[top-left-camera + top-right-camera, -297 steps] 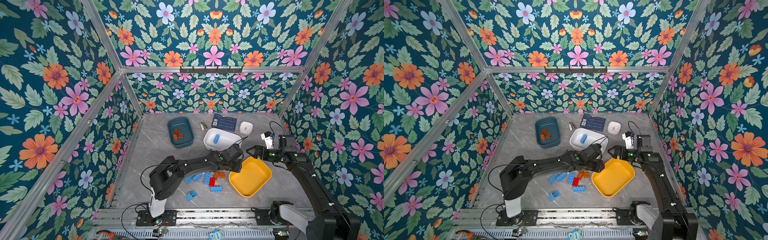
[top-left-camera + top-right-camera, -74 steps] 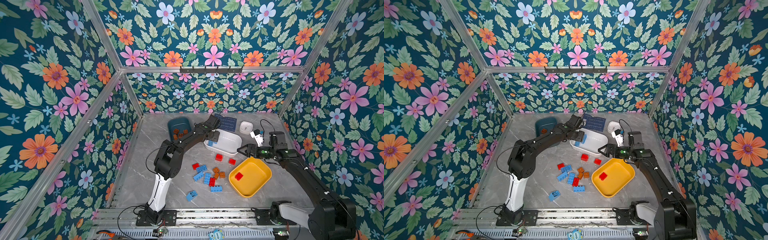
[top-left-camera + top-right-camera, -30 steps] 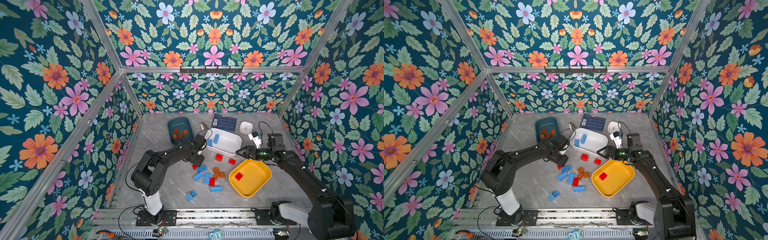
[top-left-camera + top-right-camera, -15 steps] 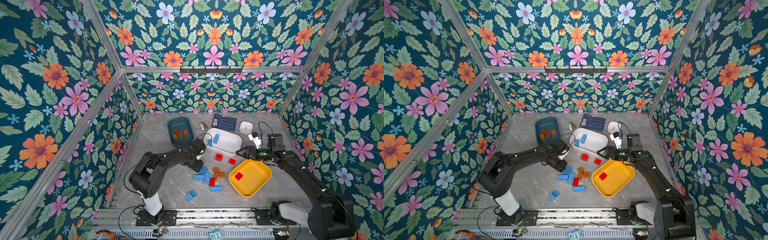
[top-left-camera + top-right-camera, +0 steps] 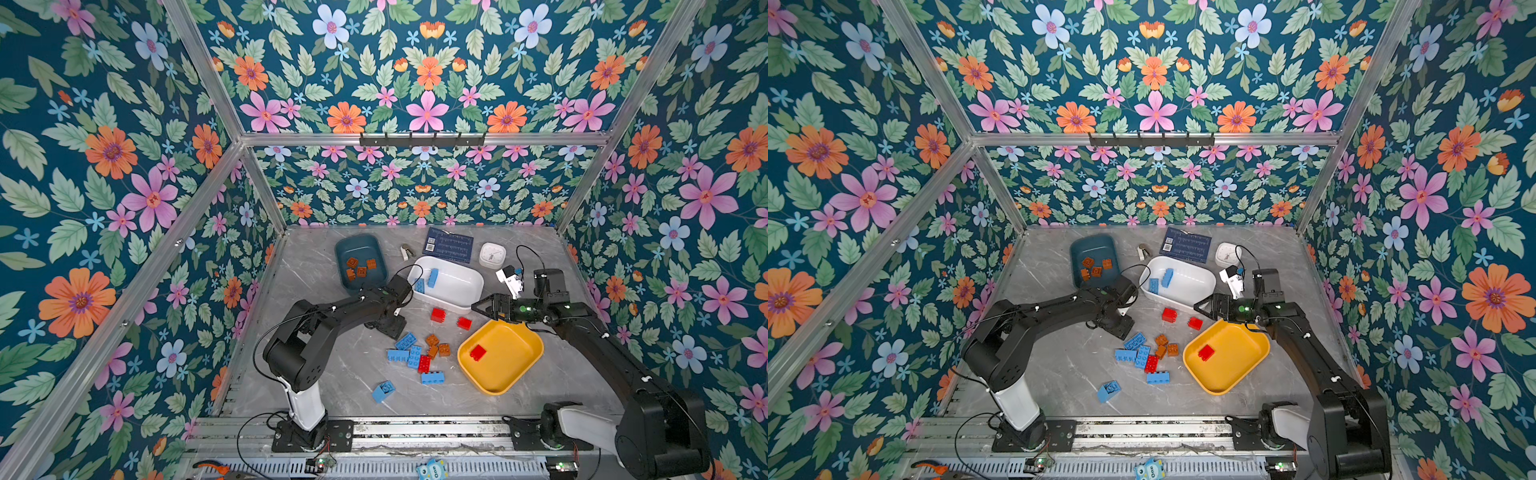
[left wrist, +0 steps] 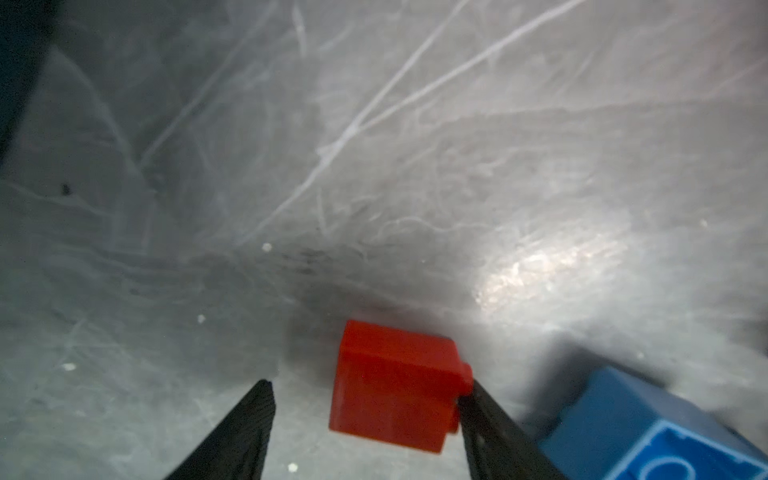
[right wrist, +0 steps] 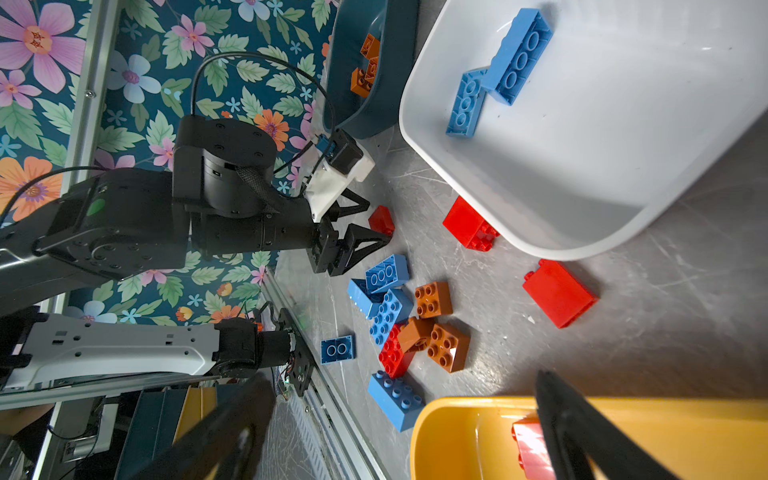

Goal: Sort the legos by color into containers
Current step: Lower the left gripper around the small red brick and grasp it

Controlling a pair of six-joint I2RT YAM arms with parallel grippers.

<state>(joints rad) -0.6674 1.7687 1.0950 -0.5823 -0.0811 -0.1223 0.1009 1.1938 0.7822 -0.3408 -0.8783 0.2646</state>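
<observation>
**Nothing legible for you to log**

You won't find a readable word or number in any view. The dark blue card (image 5: 448, 246) at the back of the worktop (image 5: 353, 386) carries pale print and a small square code, too small to read. So is the white clock (image 5: 492, 254) face beside it.

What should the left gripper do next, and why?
Probably close the left gripper on the red brick: the brick lies on the table between its open fingers, touching one, with a gap at the other.
</observation>
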